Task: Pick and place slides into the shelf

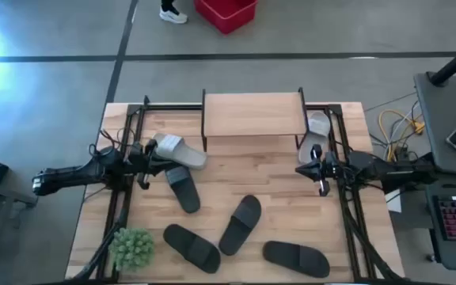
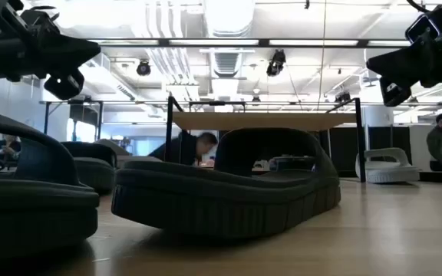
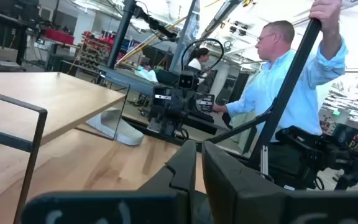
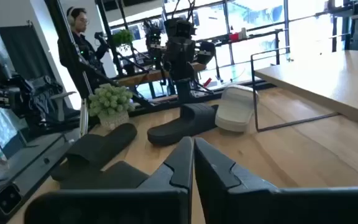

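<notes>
The shelf (image 1: 252, 115) stands at the table's far middle, its wooden top board bare. One light grey slide (image 1: 176, 149) lies just left of the shelf, with one end over a black slide (image 1: 182, 188). The other grey slide (image 1: 317, 123) lies on the table right of the shelf. Three more black slides (image 1: 240, 224), (image 1: 191, 247), (image 1: 295, 258) lie flat nearer the near edge. My left gripper (image 1: 145, 161) hovers shut beside the left grey slide (image 4: 235, 109). My right gripper (image 1: 317, 165) hovers shut near the shelf's right end, above bare wood.
A green bushy plant (image 1: 133, 247) stands at the near left corner. Black frame rails (image 1: 121, 198) run along both table sides. A person in a light blue shirt (image 3: 291, 81) stands beyond the table's right side, and others sit farther off.
</notes>
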